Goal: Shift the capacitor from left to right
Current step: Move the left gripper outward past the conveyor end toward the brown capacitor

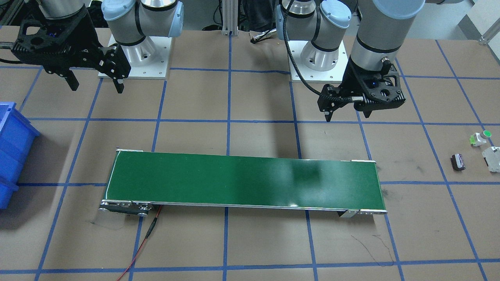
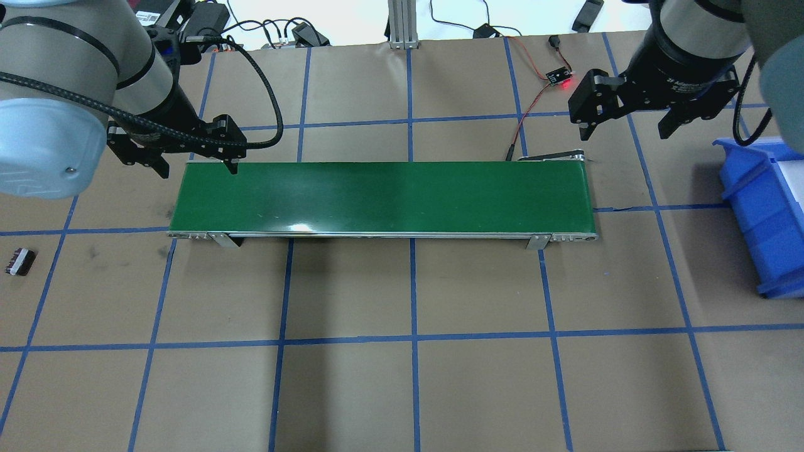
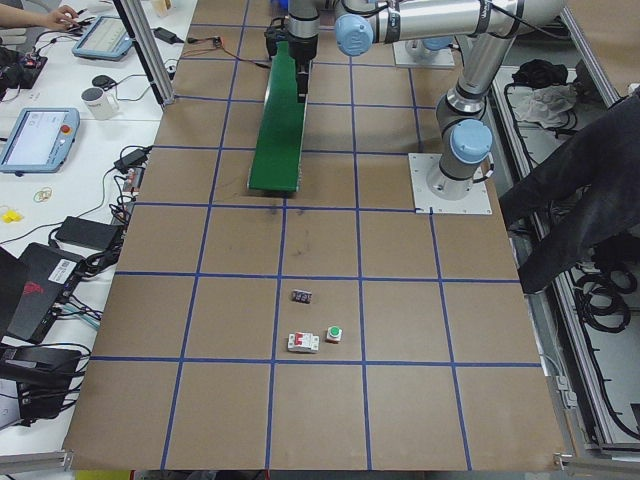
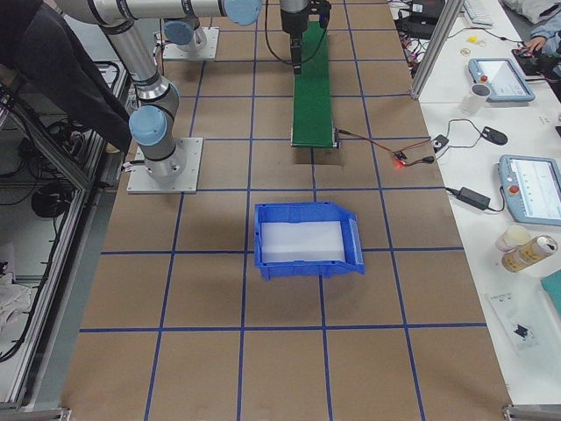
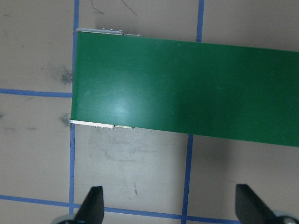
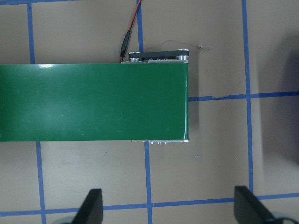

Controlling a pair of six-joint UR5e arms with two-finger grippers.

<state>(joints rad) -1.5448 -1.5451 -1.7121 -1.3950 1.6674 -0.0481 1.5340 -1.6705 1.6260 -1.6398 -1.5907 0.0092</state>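
Note:
The capacitor (image 1: 458, 162), a small black cylinder with pale stripes, lies on the brown table on my left side, well beyond the belt's end. It also shows in the overhead view (image 2: 20, 261) and the left side view (image 3: 302, 297). My left gripper (image 1: 347, 114) (image 2: 196, 168) is open and empty, hovering by the back edge of the left end of the green conveyor belt (image 2: 383, 198), far from the capacitor. My right gripper (image 1: 97, 86) (image 2: 625, 130) is open and empty, above the table behind the belt's right end. Both wrist views show open fingers (image 5: 91, 205) (image 6: 91, 207) beside the belt ends.
A blue bin (image 2: 763, 213) (image 4: 302, 239) stands at the table's right end. A white part with a green cap (image 1: 480, 137) and a white-grey blocky part (image 1: 492, 158) lie near the capacitor. A red wire (image 2: 534, 100) runs from the belt's right end.

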